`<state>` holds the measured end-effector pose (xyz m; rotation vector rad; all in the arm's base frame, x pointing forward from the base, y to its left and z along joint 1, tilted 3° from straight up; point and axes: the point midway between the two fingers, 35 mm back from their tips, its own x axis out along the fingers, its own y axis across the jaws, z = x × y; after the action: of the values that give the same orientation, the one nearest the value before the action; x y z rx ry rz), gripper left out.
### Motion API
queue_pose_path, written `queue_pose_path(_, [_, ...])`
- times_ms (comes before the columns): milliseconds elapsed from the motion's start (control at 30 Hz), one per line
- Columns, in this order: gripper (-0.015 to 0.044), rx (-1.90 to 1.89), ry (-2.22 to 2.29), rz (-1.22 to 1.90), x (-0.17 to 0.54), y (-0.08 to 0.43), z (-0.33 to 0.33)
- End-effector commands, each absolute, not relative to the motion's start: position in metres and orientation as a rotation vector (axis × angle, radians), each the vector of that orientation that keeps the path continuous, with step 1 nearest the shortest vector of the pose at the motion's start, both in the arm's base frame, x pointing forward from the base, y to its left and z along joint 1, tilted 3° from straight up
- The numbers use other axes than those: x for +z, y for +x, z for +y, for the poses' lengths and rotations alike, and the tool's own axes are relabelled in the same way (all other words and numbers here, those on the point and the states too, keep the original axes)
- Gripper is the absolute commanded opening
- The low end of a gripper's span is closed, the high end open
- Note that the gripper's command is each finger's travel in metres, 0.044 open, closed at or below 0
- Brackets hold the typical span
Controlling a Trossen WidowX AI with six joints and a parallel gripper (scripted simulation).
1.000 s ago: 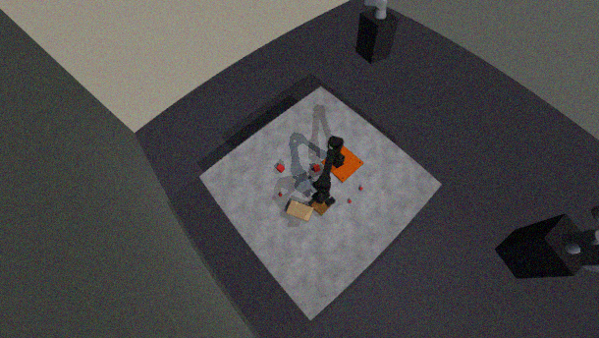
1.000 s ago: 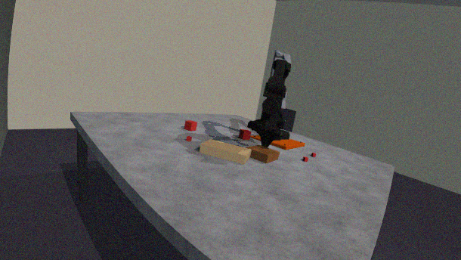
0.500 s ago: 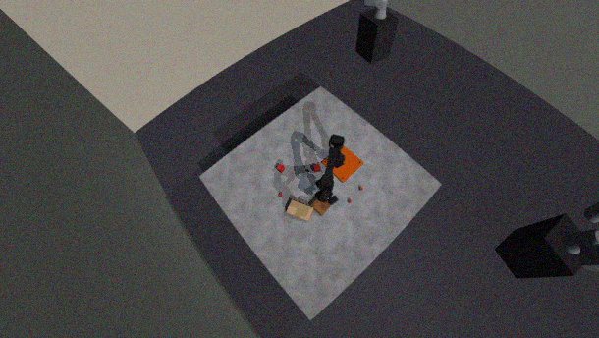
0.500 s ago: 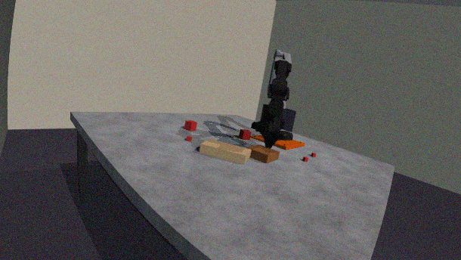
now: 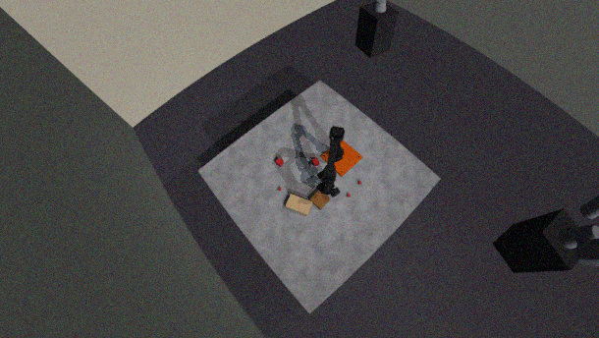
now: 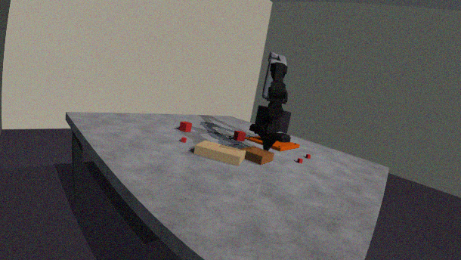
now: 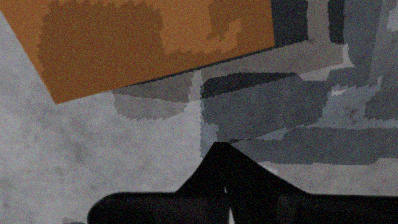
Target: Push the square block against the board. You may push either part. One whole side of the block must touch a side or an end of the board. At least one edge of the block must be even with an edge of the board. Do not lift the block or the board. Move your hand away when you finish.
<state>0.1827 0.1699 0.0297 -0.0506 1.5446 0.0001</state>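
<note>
The square block (image 5: 320,199) (image 6: 259,155) (image 7: 107,45), brown, lay flat on the grey table (image 5: 314,255) (image 6: 257,200) (image 7: 30,165), beside one end of the tan board (image 5: 299,204) (image 6: 219,152). The block was set at an angle to that end: one corner stood at or very near a board corner, and the facing sides spread apart from there. Contact at the corner could not be confirmed. Whole-side contact was not established.

The gripper (image 5: 325,189) (image 6: 267,149) (image 7: 219,148) was clenched, with nothing between its fingers. Its tips pointed down near the block; the wrist view showed them apart from the block's nearest visible edge.

The orange base plate (image 5: 356,158) (image 6: 290,147) lay behind the block in the exterior view. One larger red cube (image 5: 315,161) (image 6: 239,136) stood near the plate.
</note>
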Motion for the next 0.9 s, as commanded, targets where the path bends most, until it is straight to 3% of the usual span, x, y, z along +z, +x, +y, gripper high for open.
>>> queue_pose_path(0, [0.0000,0.000,-0.049,1.543,0.042,0.184,0.171])
queue_pose_path(133, [0.0000,0.000,-0.047,1.540,0.085,0.182,0.172])
queue_pose_path(367, [0.0000,0.017,-0.065,1.540,0.085,0.182,0.173])
queue_pose_path(867, [0.0000,0.413,-0.469,1.501,0.089,0.196,0.203])
